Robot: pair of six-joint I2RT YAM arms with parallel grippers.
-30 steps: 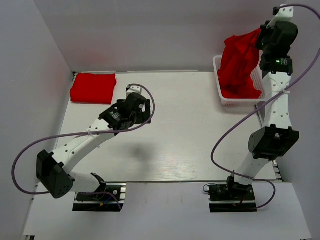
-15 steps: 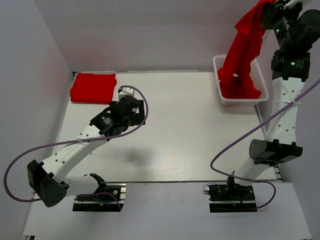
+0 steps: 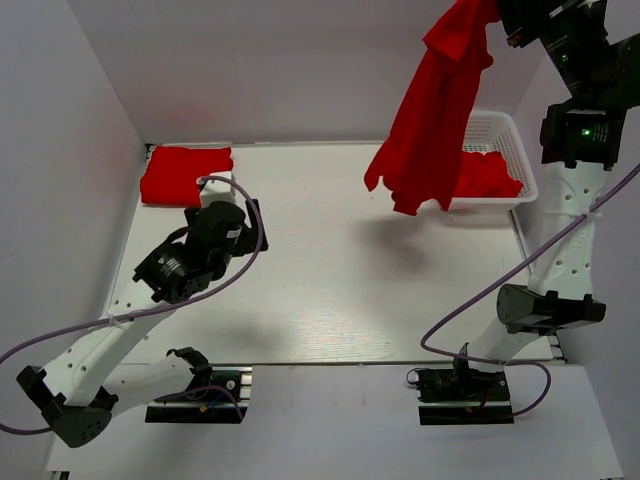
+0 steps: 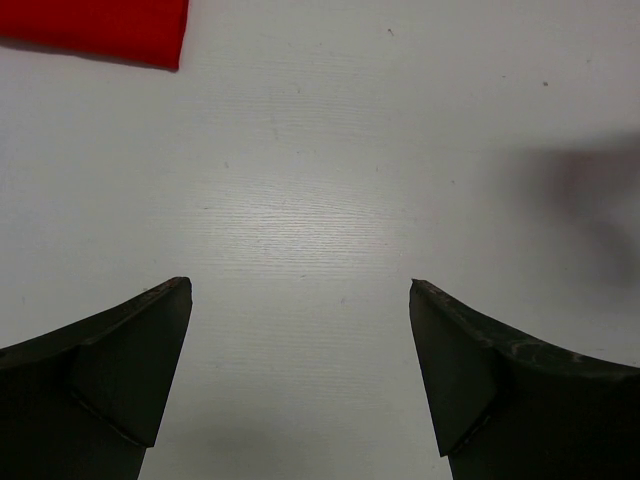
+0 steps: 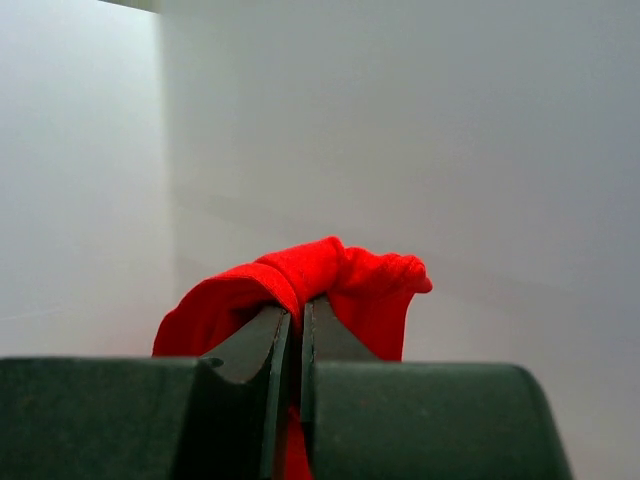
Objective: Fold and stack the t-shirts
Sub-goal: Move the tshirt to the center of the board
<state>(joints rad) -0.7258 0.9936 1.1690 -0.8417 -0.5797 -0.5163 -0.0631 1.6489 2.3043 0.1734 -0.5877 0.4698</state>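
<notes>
So: one shirt [image 3: 430,120] is up in the air, pinched in my right end effector [image 5: 297,306].

It hangs long and limp from a bunched fold clenched between the jaws. Its lower edge dangles above the table [image 3: 330,300] beside the basket [image 3: 500,125], where more red cloth [image 3: 487,175] lies. A folded shirt [image 3: 186,176] sits at the far corner on my left arm's side. My left end effector [image 4: 300,290] is spread wide over bare table, grasping nothing. I judge the cloth light, soft and floppy: no stiffness to lean on, unlikely to slip from a tight pinch, but sure to twist and crumple. The best holds, I think, are the shoulder seams or hem corners, one per end effector, so it spreads flat.
</notes>
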